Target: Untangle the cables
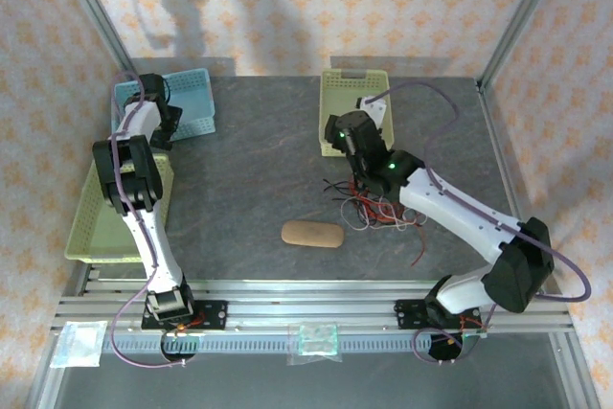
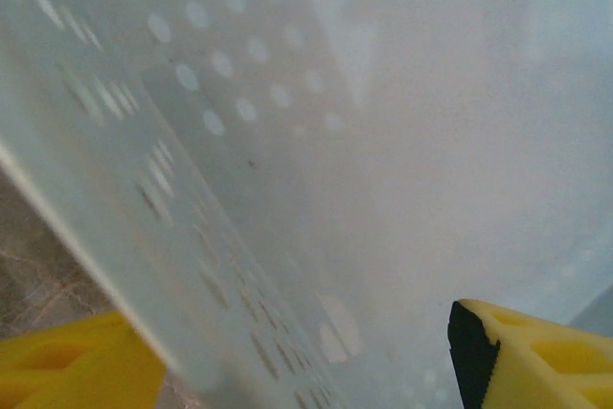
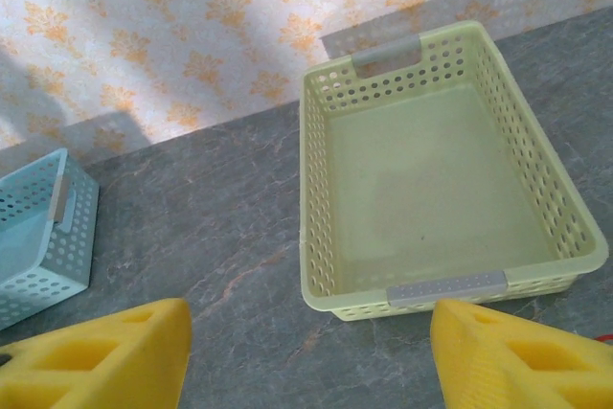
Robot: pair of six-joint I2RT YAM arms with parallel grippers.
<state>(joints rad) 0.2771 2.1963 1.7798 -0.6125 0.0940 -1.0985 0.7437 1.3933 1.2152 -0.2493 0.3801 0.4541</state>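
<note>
Red, black and white cables [image 1: 383,210] lie tangled just right of the tan oval pad [image 1: 312,234], with one red strand trailing toward my bases. Beyond them my right gripper [image 3: 311,332] hovers with its jaws apart and empty, facing the yellow-green basket [image 3: 431,179]. Open grey table [image 1: 249,179] spreads left of the pad. Far left of the pad, my wrist view makes plain what the overhead view leaves unclear: my left gripper [image 2: 306,356] stands parted astride the blue basket [image 1: 196,102] wall.
</note>
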